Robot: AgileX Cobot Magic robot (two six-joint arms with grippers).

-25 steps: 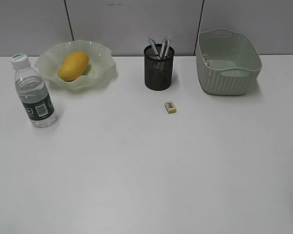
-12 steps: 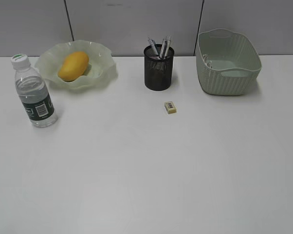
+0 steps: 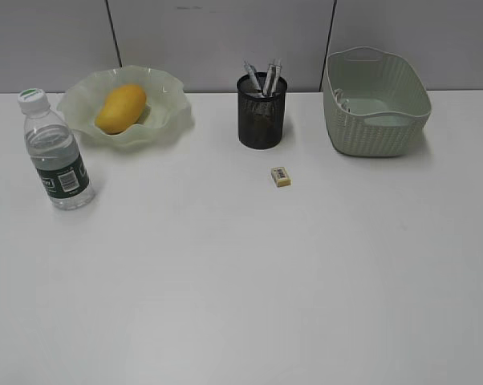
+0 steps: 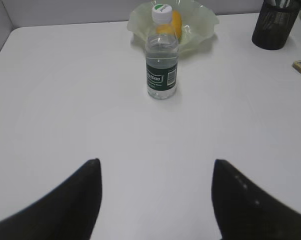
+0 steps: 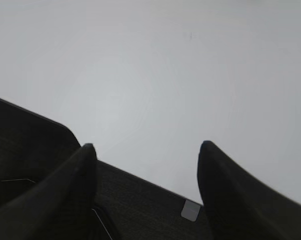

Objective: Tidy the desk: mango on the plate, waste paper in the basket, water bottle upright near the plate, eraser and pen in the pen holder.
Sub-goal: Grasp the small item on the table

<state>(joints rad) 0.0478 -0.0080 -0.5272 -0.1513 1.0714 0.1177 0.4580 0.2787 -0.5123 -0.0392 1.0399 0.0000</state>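
desk [image 3: 241,273]: white flat top; carries every item listed below.
mango [image 3: 120,108]: lies in the plate, long axis slanting from lower left to upper right in the exterior view.
plate [image 3: 171,120]: pale green, wavy rim, far left of the desk; holds the mango only.
water bottle [image 3: 55,151]: upright, white cap on top, long axis vertical; stands just beside the plate, on its near left side, apart from the rim. in the left wrist view the bottle [image 4: 161,55] stands in front of the plate, label facing the camera.
pen holder [image 3: 262,112]: black mesh cup, upright, far centre of the desk; holds pens [image 3: 262,76], tips leaning out above the rim.
eraser [image 3: 281,176]: small yellowish block with a barcode label, flat on the desk, near the pen holder on its near side, outside it; long axis runs roughly away from the camera.
basket [image 3: 375,132]: pale green woven-pattern tub, far right; something white shows against the inner left wall, too small to identify.
left gripper [image 4: 155,200]: fingers spread wide, nothing between them, above bare desk well short of the bottle.
right gripper [image 5: 146,187]: fingers spread wide, nothing between them; desk edge and a dark surface below.
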